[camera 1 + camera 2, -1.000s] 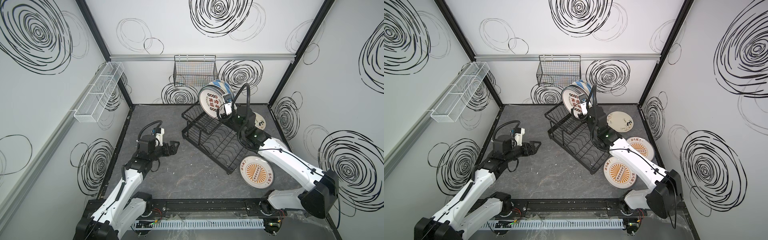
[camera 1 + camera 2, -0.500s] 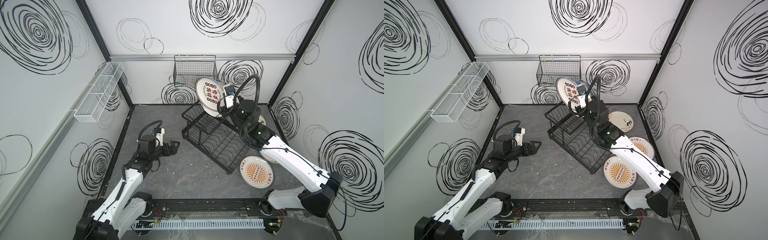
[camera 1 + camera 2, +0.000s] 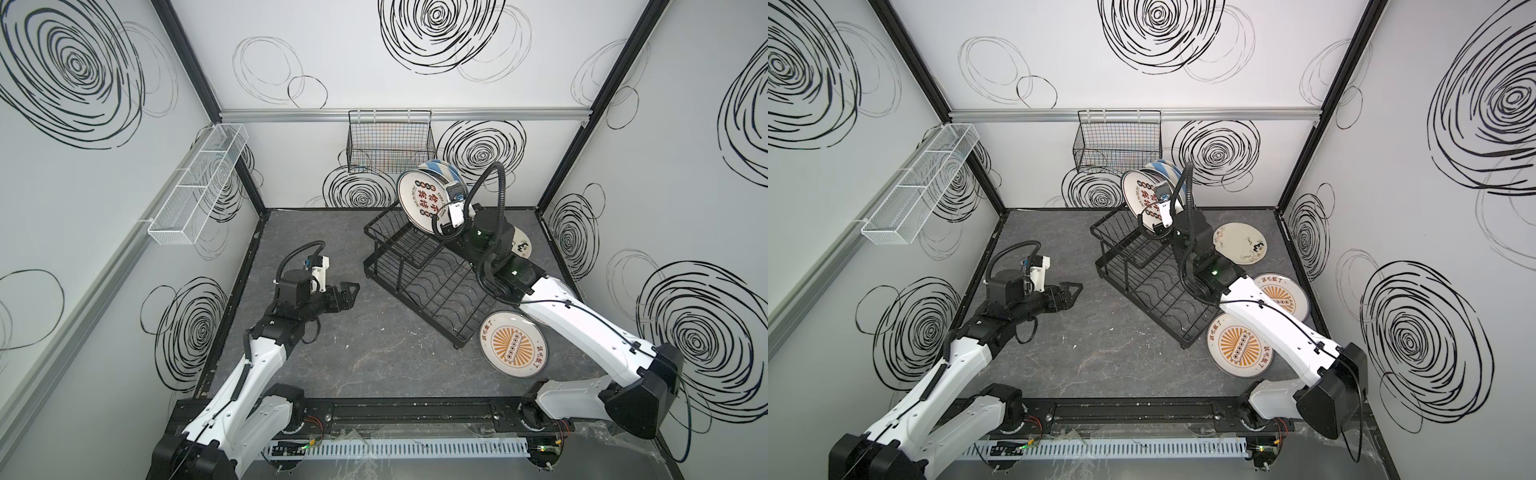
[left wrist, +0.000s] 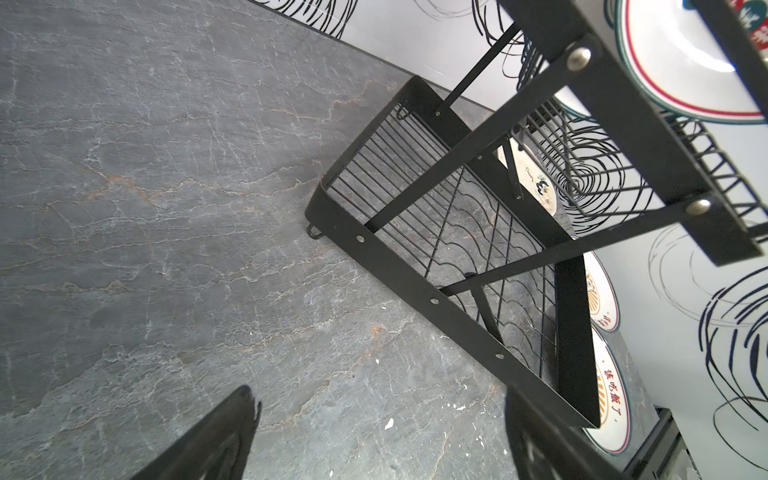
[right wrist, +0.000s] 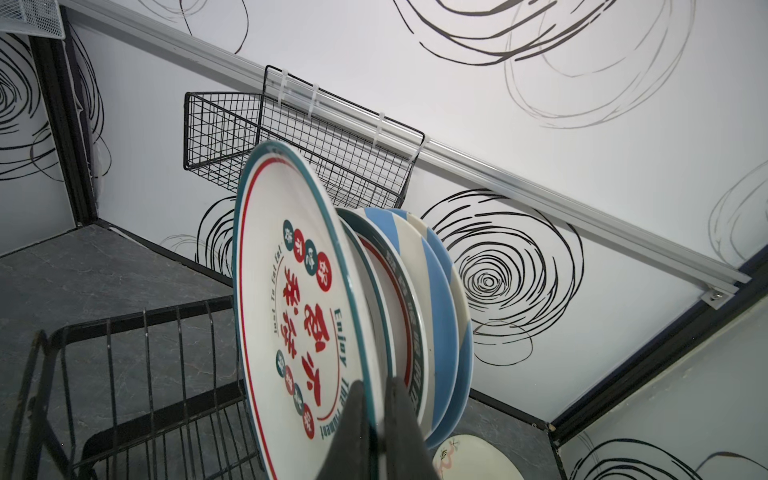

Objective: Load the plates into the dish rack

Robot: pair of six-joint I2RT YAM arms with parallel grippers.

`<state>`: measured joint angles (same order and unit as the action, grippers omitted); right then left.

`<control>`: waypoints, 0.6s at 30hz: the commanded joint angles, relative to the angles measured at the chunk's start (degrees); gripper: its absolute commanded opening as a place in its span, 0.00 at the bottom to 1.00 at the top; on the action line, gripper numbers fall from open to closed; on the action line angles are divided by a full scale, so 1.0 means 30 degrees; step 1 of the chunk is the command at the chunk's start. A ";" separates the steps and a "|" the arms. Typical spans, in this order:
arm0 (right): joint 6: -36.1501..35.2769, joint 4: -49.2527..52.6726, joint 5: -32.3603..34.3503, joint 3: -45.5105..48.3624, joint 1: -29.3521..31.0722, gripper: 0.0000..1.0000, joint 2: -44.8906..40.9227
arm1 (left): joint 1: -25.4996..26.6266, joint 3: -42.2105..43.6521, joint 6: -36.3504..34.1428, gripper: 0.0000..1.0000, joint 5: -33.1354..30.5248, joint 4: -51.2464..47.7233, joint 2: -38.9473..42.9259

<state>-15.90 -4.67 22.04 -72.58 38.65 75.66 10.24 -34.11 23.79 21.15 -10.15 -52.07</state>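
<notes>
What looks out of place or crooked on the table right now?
The dish rack sits askew, diagonal to the back wall rather than square. Small white flecks lie on the table beside it; I cannot tell whether they are chips or crumbs. Otherwise nothing looks spilled or broken.

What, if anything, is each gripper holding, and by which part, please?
The right gripper pinches the characters plate by its rim; the left gripper is open and holds nothing.

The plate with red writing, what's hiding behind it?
Behind the plate with red writing stand a green-banded plate and blue-and-cream striped plates. It covers most of each, so their middles are hidden.
</notes>
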 commanded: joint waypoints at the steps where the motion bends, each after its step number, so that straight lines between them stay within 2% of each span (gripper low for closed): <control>1: -0.0317 -0.1491 0.0456 -0.0044 -0.0228 0.00 -0.0651 | 0.0161 0.0148 -0.0225 0.96 0.0077 0.0488 0.0214; 18: -0.0718 -0.1385 0.0067 -0.0583 -0.0402 0.00 -0.0903 | 0.0159 0.0208 -0.0167 0.96 0.0129 0.0616 0.0191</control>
<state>-17.23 -5.43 21.89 -72.79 37.74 75.57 10.24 -34.04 23.79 21.17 -10.15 -52.07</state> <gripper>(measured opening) 0.082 0.960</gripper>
